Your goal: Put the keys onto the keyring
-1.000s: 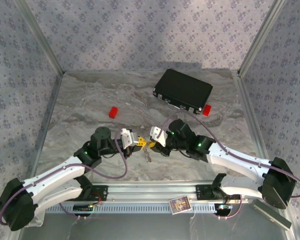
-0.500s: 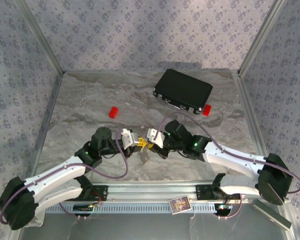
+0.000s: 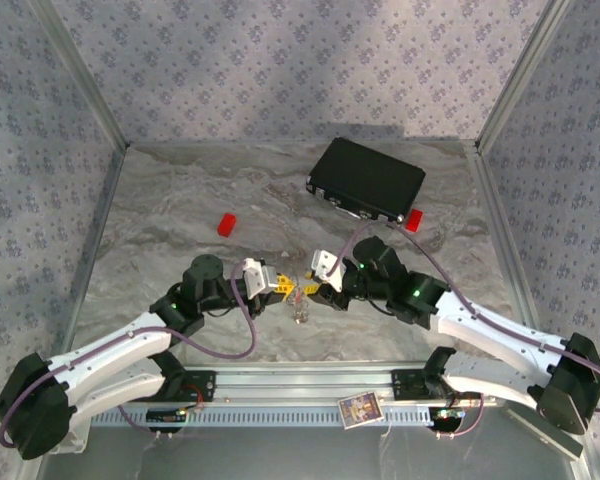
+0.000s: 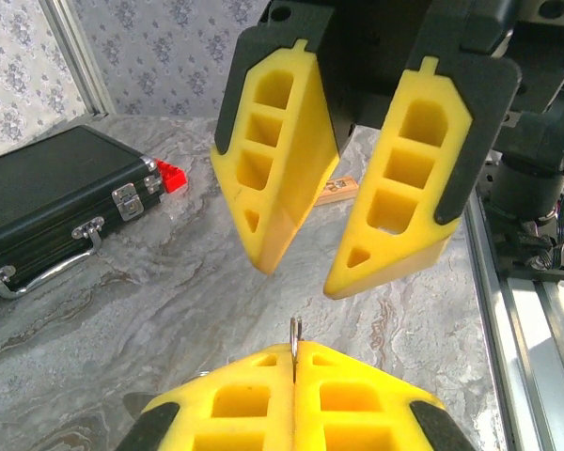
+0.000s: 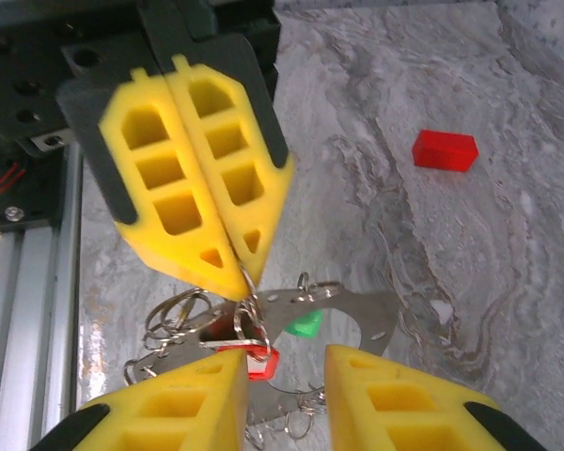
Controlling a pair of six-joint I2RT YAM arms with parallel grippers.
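The right fingers [image 4: 385,188] have just released and drawn back toward 3 o'clock, leaving the keyring [image 5: 179,315], with the keys [image 5: 305,326] bunched among its loops, held over the 6 o'clock part of the bench [image 3: 180,200] by the clenched left fingers [image 5: 183,207] alone, so threading probably requires a fresh grasp.

The left gripper [image 5: 237,282] and right gripper [image 4: 305,272] are showing bright yellow foam fingers on black backing. The tabletop [image 3: 180,190] is showing grey-beige marbling, the walls [image 3: 280,60] a lilac-grey floral print. The green key [image 5: 305,326], red key [image 5: 256,362] and silvery keyring [image 5: 174,305] are glinting; the red block [image 5: 445,150] is glowing, the case [image 4: 47,188] staying black (with silvery latches).
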